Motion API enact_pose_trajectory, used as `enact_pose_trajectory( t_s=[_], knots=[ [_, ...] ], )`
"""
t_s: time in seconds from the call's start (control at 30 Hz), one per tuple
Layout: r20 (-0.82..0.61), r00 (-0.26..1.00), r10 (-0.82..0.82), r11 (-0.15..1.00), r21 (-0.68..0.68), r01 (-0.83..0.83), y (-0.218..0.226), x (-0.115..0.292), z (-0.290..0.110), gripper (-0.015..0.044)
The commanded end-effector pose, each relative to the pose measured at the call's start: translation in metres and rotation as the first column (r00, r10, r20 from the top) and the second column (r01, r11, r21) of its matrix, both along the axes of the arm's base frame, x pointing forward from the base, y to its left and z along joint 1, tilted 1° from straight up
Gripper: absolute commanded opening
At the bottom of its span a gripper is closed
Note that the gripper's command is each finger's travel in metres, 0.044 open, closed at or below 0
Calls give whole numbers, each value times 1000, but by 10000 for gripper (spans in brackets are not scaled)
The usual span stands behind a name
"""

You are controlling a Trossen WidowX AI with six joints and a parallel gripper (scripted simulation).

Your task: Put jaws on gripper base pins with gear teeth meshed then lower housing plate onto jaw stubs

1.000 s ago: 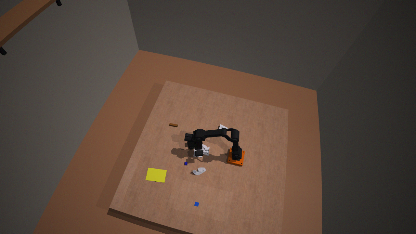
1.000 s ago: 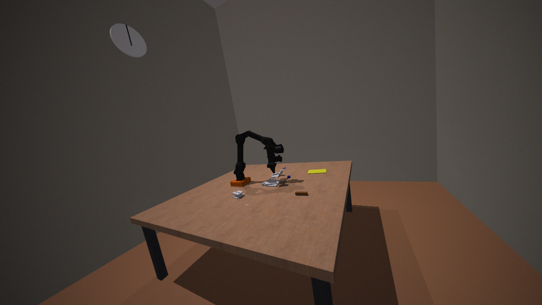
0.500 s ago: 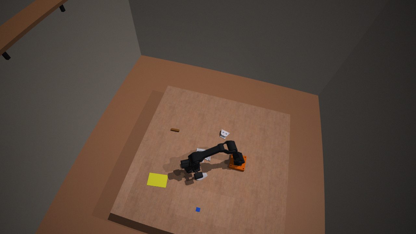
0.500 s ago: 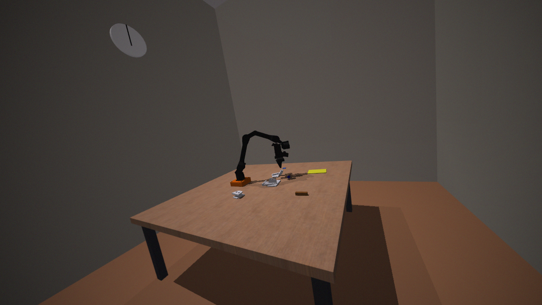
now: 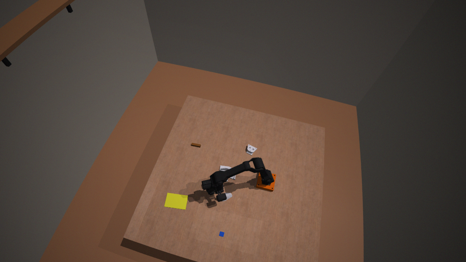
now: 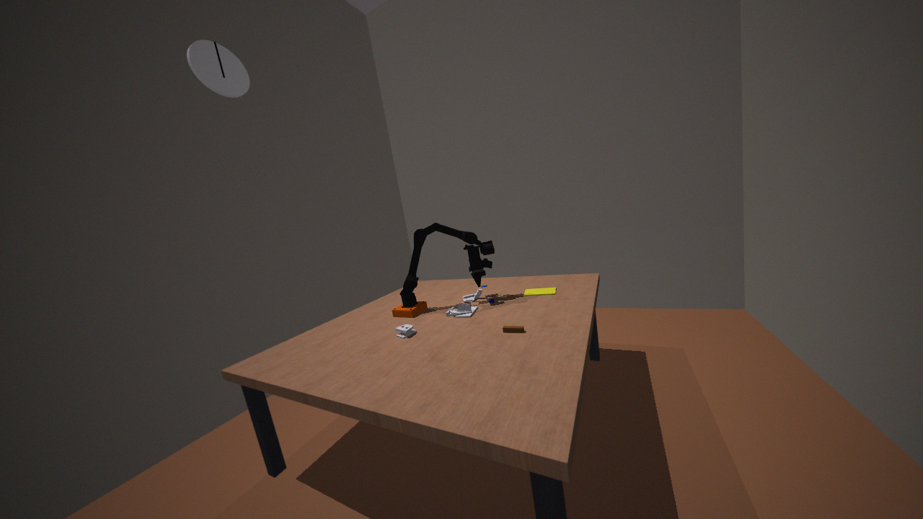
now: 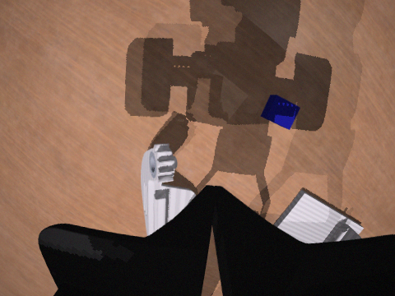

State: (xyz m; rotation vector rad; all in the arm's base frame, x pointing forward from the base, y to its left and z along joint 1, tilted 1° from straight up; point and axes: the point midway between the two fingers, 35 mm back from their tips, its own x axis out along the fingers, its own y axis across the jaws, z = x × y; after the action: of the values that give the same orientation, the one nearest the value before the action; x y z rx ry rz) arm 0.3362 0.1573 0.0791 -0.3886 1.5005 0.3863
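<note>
1. Gap between loose jaw [image 5: 227,196] [image 6: 473,295] [image 7: 154,205] and gripper base [image 5: 224,168] [image 6: 461,311] [image 7: 309,214]: passable lane.
2. Those two flank it, wrist view.
3. Dark blue cube [image 6: 492,300] [image 7: 283,111] obstructs beyond.
4. Arm [image 5: 237,169] [image 6: 414,258] overhangs base, partly blocking overhead access.

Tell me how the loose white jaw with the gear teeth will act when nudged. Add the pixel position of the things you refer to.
The loose white jaw [image 5: 229,196] [image 6: 473,296] [image 7: 151,205] looks stiff, given its crisp teeth. It may rock or swivel, since one end sits raised. Its long, uneven outline makes steady rolling unlikely.
</note>
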Motion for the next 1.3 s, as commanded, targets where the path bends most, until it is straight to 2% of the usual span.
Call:
enact_pose_trajectory(
  t_s=[0.0,0.83,1.27],
  knots=[
    [-7,1000,-3,1000,-1,3,0,-1,-10,0],
    [-7,1000,-3,1000,-1,3,0,-1,-50,0],
    [-8,1000,-3,1000,0,3,8,-5,-51,0]
  ],
)
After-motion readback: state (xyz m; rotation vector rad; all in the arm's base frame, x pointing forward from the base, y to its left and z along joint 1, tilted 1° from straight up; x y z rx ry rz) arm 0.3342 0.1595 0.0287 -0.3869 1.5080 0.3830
